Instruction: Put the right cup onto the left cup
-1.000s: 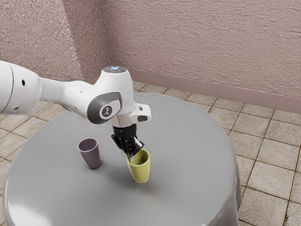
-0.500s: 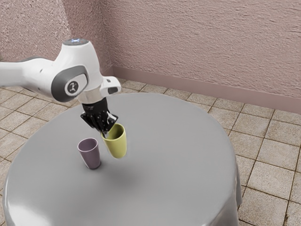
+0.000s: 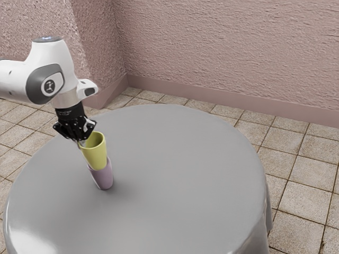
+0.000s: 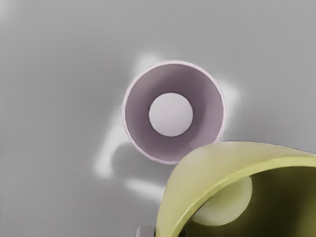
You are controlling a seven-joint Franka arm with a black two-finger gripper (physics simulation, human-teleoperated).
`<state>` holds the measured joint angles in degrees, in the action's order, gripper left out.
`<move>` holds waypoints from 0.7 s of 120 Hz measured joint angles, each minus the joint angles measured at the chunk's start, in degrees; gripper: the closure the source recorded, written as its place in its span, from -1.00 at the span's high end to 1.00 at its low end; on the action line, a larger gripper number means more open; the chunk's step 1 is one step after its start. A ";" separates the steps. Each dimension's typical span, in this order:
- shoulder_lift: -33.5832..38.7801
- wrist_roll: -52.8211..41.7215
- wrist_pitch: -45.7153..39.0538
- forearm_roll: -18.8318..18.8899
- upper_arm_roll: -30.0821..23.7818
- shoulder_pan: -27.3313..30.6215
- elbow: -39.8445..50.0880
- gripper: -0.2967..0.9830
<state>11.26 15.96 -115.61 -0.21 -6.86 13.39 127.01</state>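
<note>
Inspected from my station: my gripper (image 3: 80, 143) is closed on the yellow cup (image 3: 95, 154), gripping it by its wall at the rim, on the side toward the exterior view's left. The cup is held off the table (image 3: 180, 174), mouth up. The purple cup (image 3: 104, 179) stands upright on the gray tabletop, in the left part of the table as the exterior view has it. In that view the lower end of the yellow cup overlaps the upper part of the purple one and covers much of its rim. In the wrist view the purple cup's round mouth lies open to the camera, a pale disc at its bottom, and the yellow cup's outer wall crosses only a small stretch of its rim. I therefore record the yellow cup as raised and off to one side of the purple mouth, not seated in it; whether the two touch, I cannot tell. The arm (image 3: 52, 64) enters from the exterior view's left, its hand above the table's left part. Beyond the far edge of the table, I note a tiled floor (image 3: 296, 182) and a rough pinkish wall (image 3: 222, 47)
</note>
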 joint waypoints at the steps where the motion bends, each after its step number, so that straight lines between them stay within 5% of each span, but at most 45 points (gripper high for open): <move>1: -0.05 0.00 0.00 0.01 0.00 0.15 -0.01 -0.69; 84: -5.20 -1.83 -4.10 0.04 0.01 3.84 -2.77 -0.69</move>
<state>6.05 14.13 -119.70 -0.18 -6.85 17.23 124.24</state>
